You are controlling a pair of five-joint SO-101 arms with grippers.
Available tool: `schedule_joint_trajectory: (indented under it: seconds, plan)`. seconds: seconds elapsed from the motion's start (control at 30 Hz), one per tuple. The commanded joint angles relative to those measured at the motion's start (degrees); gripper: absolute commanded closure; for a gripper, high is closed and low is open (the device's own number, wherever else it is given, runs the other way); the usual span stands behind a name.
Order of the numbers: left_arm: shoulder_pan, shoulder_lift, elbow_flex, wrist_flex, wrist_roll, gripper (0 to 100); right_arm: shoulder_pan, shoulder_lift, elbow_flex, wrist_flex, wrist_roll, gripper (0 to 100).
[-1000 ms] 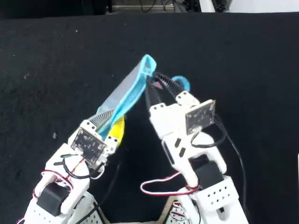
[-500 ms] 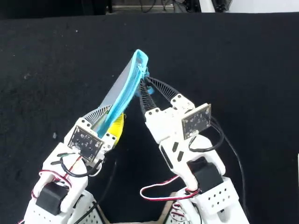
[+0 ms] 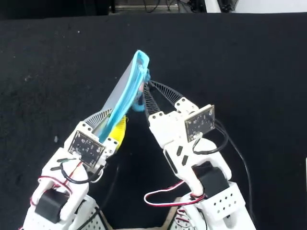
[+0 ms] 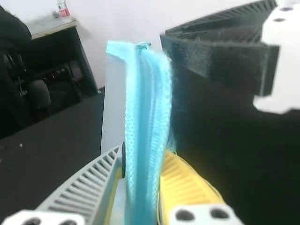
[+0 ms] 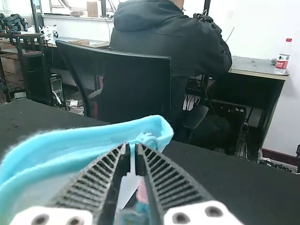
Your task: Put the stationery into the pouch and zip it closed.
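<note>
The pouch (image 3: 125,88), grey with a light blue zipper edge, stands tilted up off the black table (image 3: 249,72). My left gripper (image 3: 116,119), one finger grey and one yellow, is shut on its lower end; the left wrist view has the blue edge (image 4: 145,112) rising from between those fingers (image 4: 143,157). My right gripper (image 3: 145,87), with black ribbed fingers, is shut on the zipper pull (image 5: 148,138) near the pouch's top end (image 5: 89,147). Something pink (image 5: 141,193) shows low between the right fingers; what it is I cannot tell.
Black cloth covers the table on all sides of the two arms. In the right wrist view a person sits in a chair (image 5: 126,79) in the room behind, away from the table. The other arm's black finger (image 4: 220,56) stands close beside the pouch.
The pouch's top end has swung to the left and a little farther away. My right gripper has followed it leftward, and the loose blue loop beside its fingers is still in sight.
</note>
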Motion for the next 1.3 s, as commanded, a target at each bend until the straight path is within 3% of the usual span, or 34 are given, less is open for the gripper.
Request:
schedule_joint_trajectory:
  seconds: [0.0, 0.27, 0.77, 1.0, 1.27]
  plan:
    - [-0.7, 0.1, -6.7, 7.3, -0.4, 89, -0.6, -1.2, 0.2, 0.3, 0.5, 98.4]
    - [-0.7, 0.1, -10.5, 11.7, -0.4, 89, -0.7, -1.2, 1.8, 0.2, 0.5, 98.3]
    - [-0.7, 0.3, -5.4, -2.1, 0.1, 83, -0.7, -1.2, 1.8, 0.2, 0.5, 98.3]
    - [-0.7, 0.2, -5.5, -4.1, 0.1, 84, -0.7, -1.2, 1.8, 0.2, 0.6, 98.3]
    - [-0.1, 0.1, -5.2, -0.8, -0.3, 97, -2.5, -1.2, 1.8, 0.3, 0.6, 98.2]
